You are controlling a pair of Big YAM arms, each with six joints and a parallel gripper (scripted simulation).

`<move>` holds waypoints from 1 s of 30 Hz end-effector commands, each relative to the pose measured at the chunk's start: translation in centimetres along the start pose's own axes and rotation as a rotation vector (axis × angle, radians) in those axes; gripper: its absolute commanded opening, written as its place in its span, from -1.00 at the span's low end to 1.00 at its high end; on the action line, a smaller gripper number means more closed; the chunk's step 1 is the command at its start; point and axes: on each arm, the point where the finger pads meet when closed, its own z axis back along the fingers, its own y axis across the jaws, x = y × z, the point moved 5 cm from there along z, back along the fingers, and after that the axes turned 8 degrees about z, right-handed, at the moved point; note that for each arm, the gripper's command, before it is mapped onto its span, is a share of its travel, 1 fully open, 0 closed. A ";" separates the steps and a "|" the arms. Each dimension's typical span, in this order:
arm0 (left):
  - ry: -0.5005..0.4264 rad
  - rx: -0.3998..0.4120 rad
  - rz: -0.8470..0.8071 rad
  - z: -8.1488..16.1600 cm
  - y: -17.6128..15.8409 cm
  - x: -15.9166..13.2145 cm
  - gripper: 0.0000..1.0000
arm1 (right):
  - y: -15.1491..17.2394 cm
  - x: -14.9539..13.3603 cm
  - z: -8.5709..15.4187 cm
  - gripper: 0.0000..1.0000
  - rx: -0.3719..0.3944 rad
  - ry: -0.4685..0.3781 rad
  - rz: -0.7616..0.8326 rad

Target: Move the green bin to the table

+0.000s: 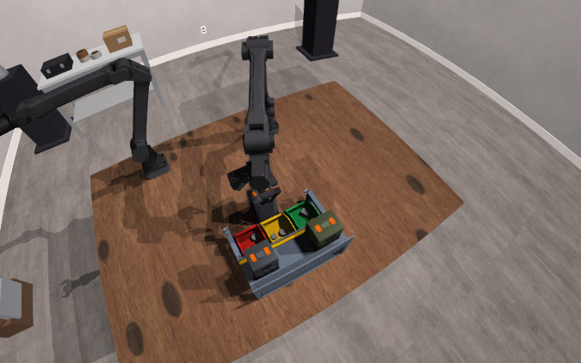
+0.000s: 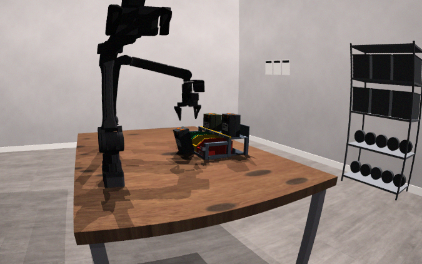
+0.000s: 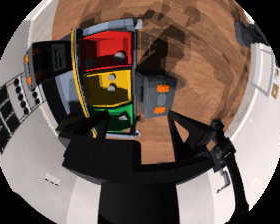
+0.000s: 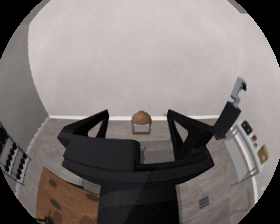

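Across the desk (image 1: 373, 171) (image 2: 159, 209) (image 3: 206, 50), the spot for the final placement is still unused by any bin. The shelf (image 1: 290, 257) (image 2: 246, 146) (image 3: 66, 92) holds the whole row, with a grey case (image 1: 260, 261) (image 2: 231, 124) and an olive case (image 1: 324, 229) (image 2: 211, 121) on its upper deck. A dark case (image 1: 263, 207) (image 2: 183, 141) (image 3: 156, 95) leans on the desk before the row, likely an obstacle to the pull. Red bin (image 1: 248, 241) (image 2: 217, 147) (image 3: 111, 47), yellow bin (image 1: 278, 228) (image 3: 107, 85) and green bin (image 1: 299, 216) (image 3: 116, 120) all stand in place, the green one at the row's end. The left pincer (image 2: 188, 119) (image 3: 138, 113) hangs open above the dark case, gripping nothing; the right pincer (image 4: 138, 112) is open too, well away. Smallest, a grey part (image 1: 304, 212) (image 3: 123, 117) shows in the green bin. Grasping, lifting out and setting down upright all remain; the bin move itself seems unstarted.
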 end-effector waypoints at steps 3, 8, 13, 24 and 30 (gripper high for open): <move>-0.028 0.043 0.000 3.5 1.2 0.8 1.00 | -0.7 1.6 0.7 1.00 -0.014 -0.051 0.009; -0.020 0.031 0.000 3.1 1.3 0.8 1.00 | -0.7 1.6 0.7 1.00 -0.014 -0.051 0.009; -0.022 0.034 0.000 3.2 1.3 0.8 1.00 | -0.7 1.6 0.7 1.00 -0.014 -0.051 0.009; -0.006 0.000 -0.012 2.4 -0.1 0.6 1.00 | -0.7 1.6 0.7 1.00 -0.014 -0.051 0.009; 0.010 -0.028 -0.012 1.5 -1.0 0.0 1.00 | -0.7 1.6 0.7 1.00 -0.014 -0.051 0.009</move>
